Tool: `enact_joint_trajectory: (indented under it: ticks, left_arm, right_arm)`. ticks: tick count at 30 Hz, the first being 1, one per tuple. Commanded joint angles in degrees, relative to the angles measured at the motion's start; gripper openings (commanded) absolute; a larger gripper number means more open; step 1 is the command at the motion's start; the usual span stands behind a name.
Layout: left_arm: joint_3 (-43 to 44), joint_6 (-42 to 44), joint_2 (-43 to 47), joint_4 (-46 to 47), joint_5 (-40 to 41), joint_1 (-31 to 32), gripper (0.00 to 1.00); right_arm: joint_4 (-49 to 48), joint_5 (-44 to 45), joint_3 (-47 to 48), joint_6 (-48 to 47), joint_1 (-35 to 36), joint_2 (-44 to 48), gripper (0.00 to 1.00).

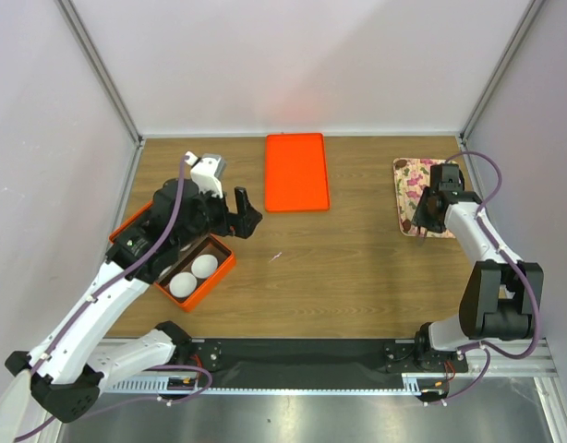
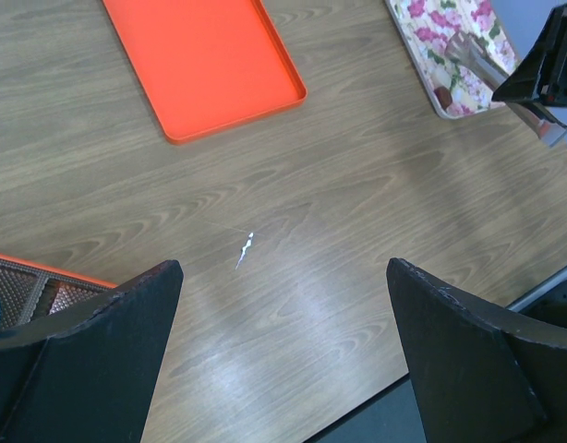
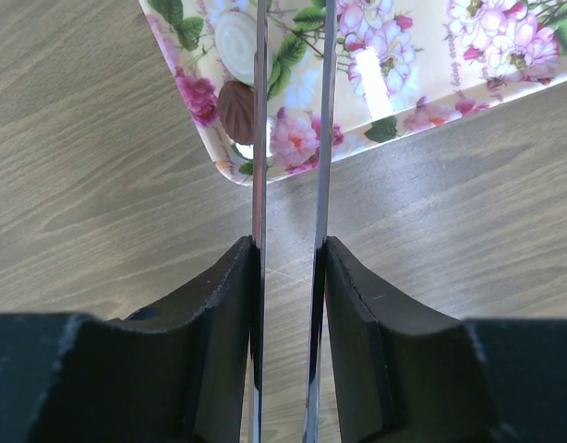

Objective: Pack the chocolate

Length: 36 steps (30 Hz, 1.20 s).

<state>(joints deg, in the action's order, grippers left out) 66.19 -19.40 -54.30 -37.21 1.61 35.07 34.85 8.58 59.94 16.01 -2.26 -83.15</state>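
The chocolate lies on a floral plate (image 1: pixel 408 175) at the right: a dark brown piece (image 3: pixel 235 111) and a pale piece (image 3: pixel 235 35) near the plate's corner (image 3: pixel 422 83). My right gripper (image 3: pixel 291 249) is shut on metal tongs (image 3: pixel 260 138). The tong blades reach over the plate edge, slightly apart, just right of the dark piece. In the top view the right gripper (image 1: pixel 429 210) is at the plate's near edge. My left gripper (image 1: pixel 245 214) is open and empty above bare table (image 2: pixel 283 277), beside an orange box (image 1: pixel 223 268) holding white paper cups (image 1: pixel 204 266).
A flat orange tray (image 1: pixel 296 172) lies at the back centre; it also shows in the left wrist view (image 2: pixel 205 60). A small white scrap (image 2: pixel 245 249) lies on the wood. The box's brown moulded insert (image 2: pixel 43 286) shows at the left.
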Motion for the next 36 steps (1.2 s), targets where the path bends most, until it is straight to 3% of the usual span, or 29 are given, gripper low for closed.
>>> enact_joint_trajectory:
  ticks: [1,11,17,18,25,32,36]
  left_arm:
    - [3.94,1.12,-0.36,0.83,1.55,-0.35,1.00]
    - [15.35,2.87,-5.19,-4.09,10.42,-0.97,1.00]
    - [23.35,2.97,-5.55,-7.52,14.03,-1.76,1.00]
    - [24.32,2.61,-5.20,-8.57,14.91,-1.85,1.00]
    - [30.92,0.77,-1.08,-8.33,16.77,-1.85,1.00]
    - [30.14,-0.55,4.46,-4.36,16.32,-1.76,1.00]
    - [28.99,-0.47,5.79,-4.45,17.90,-1.85,1.00]
  right_arm:
    - [0.13,0.39,3.34,-0.54,-0.20,3.00,0.35]
    - [2.06,-2.51,8.08,-1.95,1.82,6.60,0.34]
    - [-7.31,-8.05,10.28,1.47,17.26,6.96,0.34]
    - [-8.99,-8.05,10.54,2.35,23.30,5.30,0.34]
    - [-27.98,-12.18,13.09,5.61,42.31,-5.42,0.34]
    - [-40.37,-17.01,21.52,3.43,52.25,-20.72,0.33]
    - [-41.53,-17.19,26.88,-2.19,57.96,-26.70,0.33]
